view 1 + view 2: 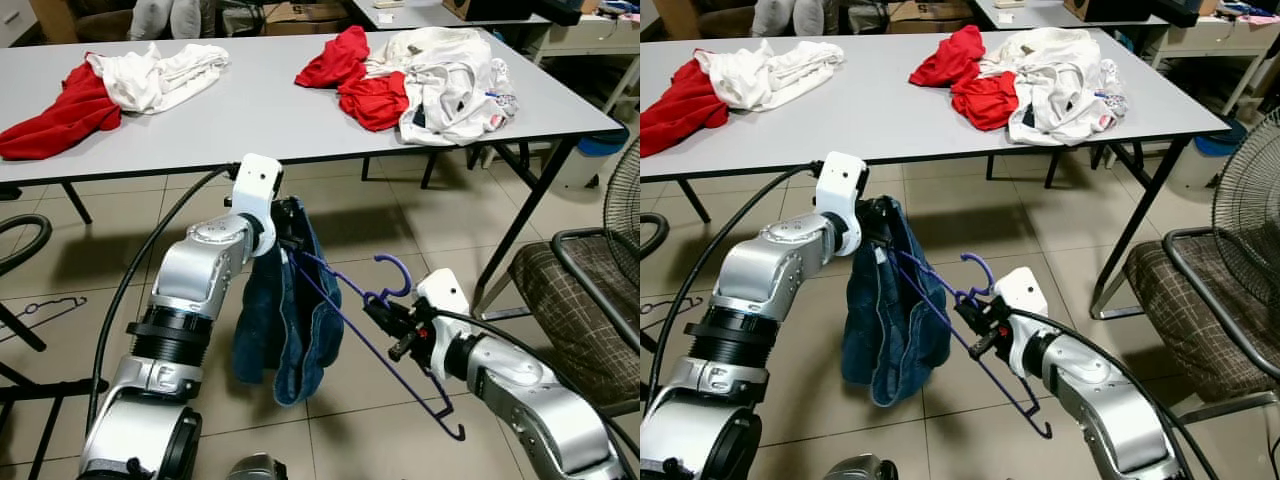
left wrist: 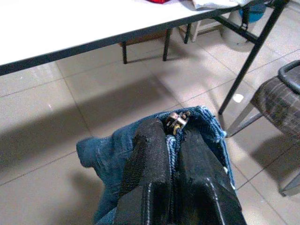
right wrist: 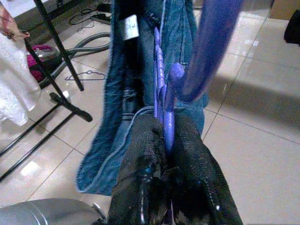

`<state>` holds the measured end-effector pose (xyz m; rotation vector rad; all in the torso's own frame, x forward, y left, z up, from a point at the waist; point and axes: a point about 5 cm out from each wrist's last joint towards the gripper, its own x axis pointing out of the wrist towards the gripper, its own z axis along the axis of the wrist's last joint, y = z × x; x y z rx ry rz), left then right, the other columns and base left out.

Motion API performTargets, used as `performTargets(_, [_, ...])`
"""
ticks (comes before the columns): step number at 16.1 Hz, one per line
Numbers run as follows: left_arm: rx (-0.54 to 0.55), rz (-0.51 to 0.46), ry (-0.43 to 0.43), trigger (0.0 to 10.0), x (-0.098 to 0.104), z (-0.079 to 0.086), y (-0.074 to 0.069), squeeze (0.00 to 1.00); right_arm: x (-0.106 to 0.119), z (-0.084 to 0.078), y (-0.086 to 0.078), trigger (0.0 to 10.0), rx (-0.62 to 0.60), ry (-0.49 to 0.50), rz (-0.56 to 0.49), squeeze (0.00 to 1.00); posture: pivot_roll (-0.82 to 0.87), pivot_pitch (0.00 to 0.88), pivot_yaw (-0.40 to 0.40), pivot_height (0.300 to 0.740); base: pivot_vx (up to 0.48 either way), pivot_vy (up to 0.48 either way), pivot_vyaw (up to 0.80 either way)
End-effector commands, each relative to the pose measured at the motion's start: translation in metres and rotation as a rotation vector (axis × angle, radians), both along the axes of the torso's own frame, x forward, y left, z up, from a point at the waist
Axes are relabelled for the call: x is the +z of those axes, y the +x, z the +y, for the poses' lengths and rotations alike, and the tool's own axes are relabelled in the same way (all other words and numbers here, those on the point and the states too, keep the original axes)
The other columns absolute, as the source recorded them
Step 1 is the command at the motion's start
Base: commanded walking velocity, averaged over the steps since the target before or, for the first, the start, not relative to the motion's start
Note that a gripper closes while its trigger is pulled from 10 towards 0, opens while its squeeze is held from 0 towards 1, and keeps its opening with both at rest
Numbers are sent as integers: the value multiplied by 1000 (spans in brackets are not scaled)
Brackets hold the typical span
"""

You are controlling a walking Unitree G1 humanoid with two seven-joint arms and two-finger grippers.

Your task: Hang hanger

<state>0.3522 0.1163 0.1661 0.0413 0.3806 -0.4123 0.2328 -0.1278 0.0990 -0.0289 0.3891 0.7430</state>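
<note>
A purple wire hanger (image 1: pixel 372 330) hangs tilted between my two arms, its hook (image 1: pixel 395 272) pointing up. My right gripper (image 1: pixel 385 318) is shut on the hanger's neck, which shows between its fingers in the right wrist view (image 3: pixel 165 123). One hanger arm runs up into a dark blue denim garment (image 1: pixel 285 320). My left gripper (image 1: pixel 288 232) is shut on the top edge of that denim (image 2: pixel 187 126), which droops toward the tiled floor. Both grippers are below the front edge of the grey table (image 1: pixel 250 110).
Piles of red and white clothes (image 1: pixel 420 75) (image 1: pixel 110 90) lie on the table. A plaid chair (image 1: pixel 580 300) and a fan (image 1: pixel 625 200) stand at the right. A black stand leg (image 1: pixel 20 330) and a hanger on the floor (image 1: pixel 40 310) are at the left.
</note>
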Motion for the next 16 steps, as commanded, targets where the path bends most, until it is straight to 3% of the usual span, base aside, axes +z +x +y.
performTargets(1, [-28,-54,-27,0,21,-5,2,0,0,1,2,10000,9,-1,5,0,37,0,17,740,0,0,0])
performTargets(2, [-40,-64,-9,0,23,-6,1,0,-2,0,4,10000,-17,-24,3,0,39,0,15,740,0,0,0])
performTargets(3, [-61,-64,11,0,25,-6,-1,0,0,-9,16,10000,-175,-17,-34,0,39,0,14,740,0,0,0])
performTargets(4, [-72,-69,39,0,26,-4,-3,0,5,-18,25,10000,-326,24,-66,0,40,0,13,740,0,0,0])
performTargets(6, [-91,-72,70,0,27,0,-6,0,13,-29,34,10000,-464,135,-96,0,42,0,11,740,0,0,0])
performTargets(8, [-138,-74,71,353,28,-1,-10,0,19,-31,38,10000,-490,220,-116,0,44,0,10,740,0,0,0])
performTargets(9, [-155,-73,70,863,28,-3,-11,0,20,-30,38,10000,-476,219,-120,0,44,0,10,740,0,0,0])
performTargets(12, [-272,-100,30,1098,32,-15,-19,0,20,-22,43,10000,-442,279,-103,0,39,0,15,740,0,0,0])
performTargets(13, [-344,-100,47,2314,31,-20,-24,0,19,-20,48,10000,-449,340,-67,0,35,0,17,740,0,0,0])
performTargets(14, [-382,-93,69,2431,29,-21,-27,0,16,-20,53,10000,-470,394,-10,0,32,0,16,740,0,0,0])
performTargets(15, [-402,-74,43,1255,31,-19,-28,0,11,-24,57,10000,-521,430,45,0,30,0,15,740,0,0,0])
performTargets(16, [-432,-45,-16,1255,40,-16,-30,0,10,-29,63,10000,-583,523,94,0,32,0,9,740,0,0,0])
